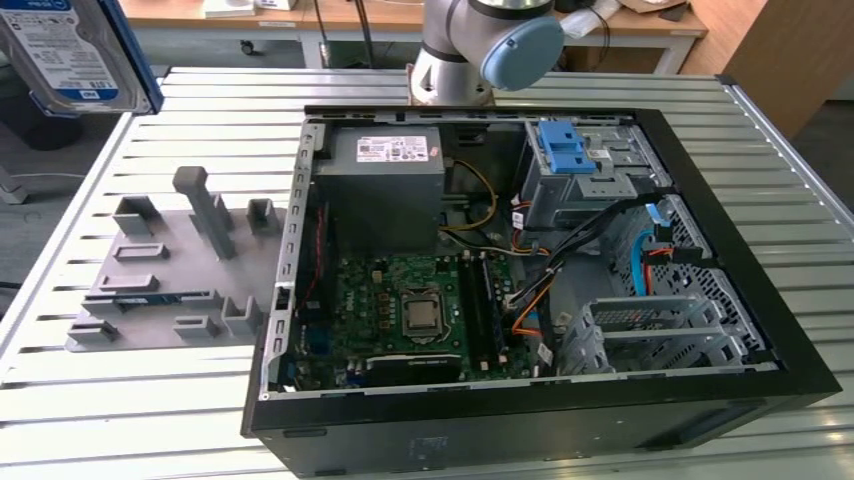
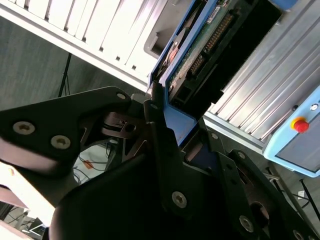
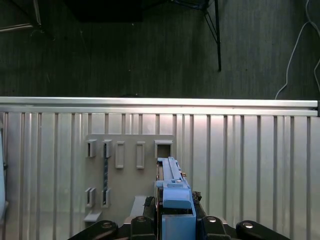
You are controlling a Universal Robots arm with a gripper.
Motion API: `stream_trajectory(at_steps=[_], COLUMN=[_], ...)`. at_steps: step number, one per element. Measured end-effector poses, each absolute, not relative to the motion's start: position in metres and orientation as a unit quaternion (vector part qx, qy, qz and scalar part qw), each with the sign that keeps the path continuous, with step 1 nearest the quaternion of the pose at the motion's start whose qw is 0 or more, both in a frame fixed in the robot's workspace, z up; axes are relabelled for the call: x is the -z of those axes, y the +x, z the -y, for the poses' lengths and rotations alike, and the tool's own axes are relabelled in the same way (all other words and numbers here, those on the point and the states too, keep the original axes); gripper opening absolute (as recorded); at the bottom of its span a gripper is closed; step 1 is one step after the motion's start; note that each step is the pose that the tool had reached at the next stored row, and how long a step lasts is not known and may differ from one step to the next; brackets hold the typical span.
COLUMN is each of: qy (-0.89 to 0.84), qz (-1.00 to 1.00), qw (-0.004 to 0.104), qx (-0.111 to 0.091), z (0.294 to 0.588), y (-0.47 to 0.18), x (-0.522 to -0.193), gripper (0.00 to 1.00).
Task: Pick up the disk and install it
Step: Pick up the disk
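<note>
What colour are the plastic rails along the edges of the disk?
Blue. The disk shows its rails best in the first wrist view.

In the exterior view the arm [image 1: 483, 40] shows a grey upright joint housing with a pale blue cap. In the first wrist view the gripper [image 3: 176, 205] points down, its black linkages spread to either side. Its fingers [image 2: 156, 117] are pressed against the blue rail of the disk [image 3: 172, 177], held edge-on. The far finger's contact is mostly hidden, so the clamp only appears firm.
</note>
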State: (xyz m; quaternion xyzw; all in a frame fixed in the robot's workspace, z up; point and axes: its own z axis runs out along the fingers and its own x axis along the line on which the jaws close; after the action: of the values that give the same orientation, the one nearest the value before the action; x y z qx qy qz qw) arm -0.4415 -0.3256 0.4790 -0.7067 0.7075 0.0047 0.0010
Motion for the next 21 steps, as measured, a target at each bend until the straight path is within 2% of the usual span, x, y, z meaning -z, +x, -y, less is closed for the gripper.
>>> stream_trajectory(at_steps=[21], qy=[-0.707], qz=[-0.707], qw=[0.001], qx=[-0.005], z=[0.326], y=[-0.442], x=[-0.508], gripper=[0.36])
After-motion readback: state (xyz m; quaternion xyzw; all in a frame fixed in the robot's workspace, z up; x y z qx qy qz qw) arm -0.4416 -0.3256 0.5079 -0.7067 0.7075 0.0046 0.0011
